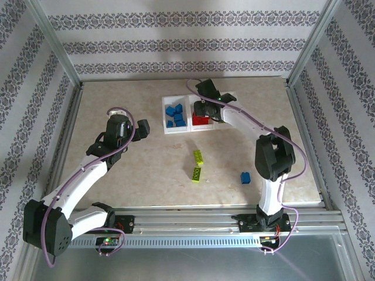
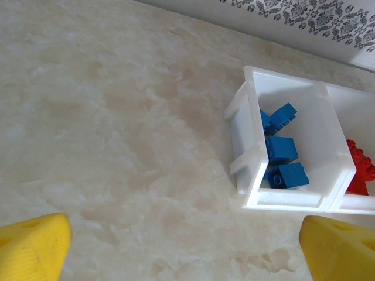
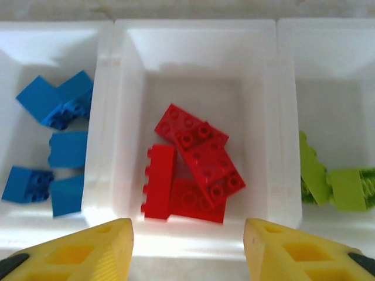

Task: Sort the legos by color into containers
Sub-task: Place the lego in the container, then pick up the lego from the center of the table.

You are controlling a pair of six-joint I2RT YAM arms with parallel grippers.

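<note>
Our right hand (image 3: 187, 249) hangs released, nothing betw. its fingers, over the middle compartment of the white tray (image 3: 106, 117), where the red legos (image 3: 196, 161) lie – blue legos (image 3: 55, 137) fill one neighbouring compartment, lime legos (image 3: 328, 181) the other. Our left hand (image 2: 187, 246) is spread wide & empty above the bench (image 2: 117, 117) near the tray's blue end. Two lime bricks (image 1: 198, 157) and one blue brick (image 1: 245, 177) lie loose on the bench.

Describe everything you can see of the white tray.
The white tray is thin-walled plastic: three oblong compartments joined in a row, flat on the marbled table toward its far edge. Its left compartment holds blue bricks, the middle red bricks, the right lime-green bricks. The right gripper hangs over the middle compartment, jaws apart.
</note>
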